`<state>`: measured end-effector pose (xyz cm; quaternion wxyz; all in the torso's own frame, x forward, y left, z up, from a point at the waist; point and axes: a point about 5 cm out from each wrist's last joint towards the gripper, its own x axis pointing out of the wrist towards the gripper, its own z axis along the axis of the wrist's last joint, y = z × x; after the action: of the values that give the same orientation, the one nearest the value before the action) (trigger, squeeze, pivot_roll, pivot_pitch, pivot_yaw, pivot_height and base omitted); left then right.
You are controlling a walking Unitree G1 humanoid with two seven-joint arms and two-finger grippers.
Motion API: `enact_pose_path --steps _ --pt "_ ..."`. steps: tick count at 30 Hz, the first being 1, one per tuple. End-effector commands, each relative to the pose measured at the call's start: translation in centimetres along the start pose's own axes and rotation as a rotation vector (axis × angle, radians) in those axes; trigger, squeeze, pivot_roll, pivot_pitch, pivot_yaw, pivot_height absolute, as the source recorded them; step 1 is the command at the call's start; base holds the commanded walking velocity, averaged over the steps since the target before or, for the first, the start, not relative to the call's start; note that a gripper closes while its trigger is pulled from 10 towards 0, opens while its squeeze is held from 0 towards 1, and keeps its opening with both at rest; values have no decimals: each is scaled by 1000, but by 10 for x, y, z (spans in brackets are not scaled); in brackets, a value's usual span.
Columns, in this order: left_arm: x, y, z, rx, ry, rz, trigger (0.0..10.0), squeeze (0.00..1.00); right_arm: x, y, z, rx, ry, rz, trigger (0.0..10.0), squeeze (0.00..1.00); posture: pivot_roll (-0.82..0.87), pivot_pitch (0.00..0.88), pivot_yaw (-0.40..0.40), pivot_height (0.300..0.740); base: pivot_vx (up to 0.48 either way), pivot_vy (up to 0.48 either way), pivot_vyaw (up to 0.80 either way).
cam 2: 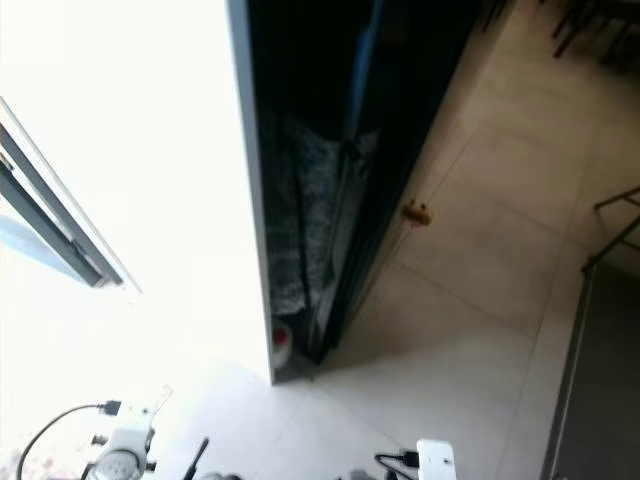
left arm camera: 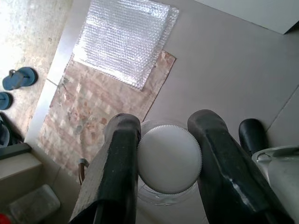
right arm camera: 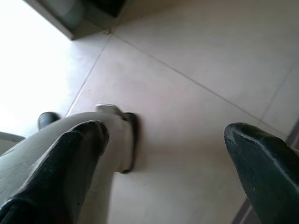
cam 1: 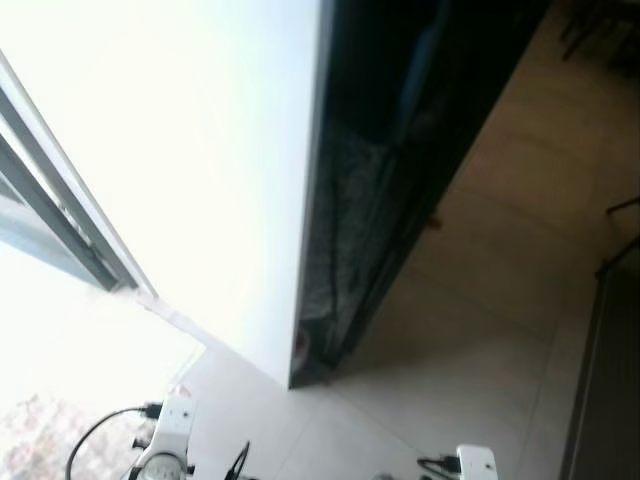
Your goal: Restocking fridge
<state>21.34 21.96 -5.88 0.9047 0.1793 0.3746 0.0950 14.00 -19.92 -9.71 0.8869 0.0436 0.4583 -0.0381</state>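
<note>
My left gripper (left arm camera: 163, 137) is shut on a clear container with a round white ribbed lid (left arm camera: 169, 158); a finger presses each side of it, and it hangs above the floor. The right gripper (right arm camera: 166, 133) hangs open over pale floor tiles with nothing between its fingers. In the head views a tall white panel (cam 1: 210, 170) stands ahead. A dark gap (cam 1: 385, 150) runs down its right side, with something grey and fabric-like inside. Both wrists (cam 1: 165, 440) (cam 1: 476, 463) show low at the bottom edge.
A bubble-wrap sheet (left arm camera: 124, 39) lies on a patterned rug (left arm camera: 88, 116), with blue slippers (left arm camera: 18, 77) beside them. A small orange object (cam 2: 416, 213) lies on the tiles by the dark gap. A red-and-white item (cam 2: 282, 345) sits at its foot. Dark furniture (cam 2: 600, 380) stands to the right.
</note>
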Motion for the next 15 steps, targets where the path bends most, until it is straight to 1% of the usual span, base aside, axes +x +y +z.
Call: enact_pose_path --steps 1,9,12,13,15 --pt "-3 -6 -9 -3 37 -16 10000 0 -4 -5 -12 3 38 -17 10000 0 -78 181 -40 740 0 334 0" --pt "-3 -6 -9 -3 37 -16 10000 0 -4 -5 -12 3 38 -18 10000 0 -78 181 -40 740 0 334 0" --pt "-3 -5 -9 -3 37 -16 10000 0 -4 -6 -10 16 18 -28 10000 0 -79 181 -37 740 0 322 0" --pt "-3 -5 -9 3 34 -20 10000 0 -5 -8 -4 40 -72 -77 10000 0 -83 182 -36 740 0 0 0" --pt "-3 -5 -9 9 32 -23 10000 0 -7 -11 5 77 -189 -135 10000 0 -82 182 -36 740 0 0 0"
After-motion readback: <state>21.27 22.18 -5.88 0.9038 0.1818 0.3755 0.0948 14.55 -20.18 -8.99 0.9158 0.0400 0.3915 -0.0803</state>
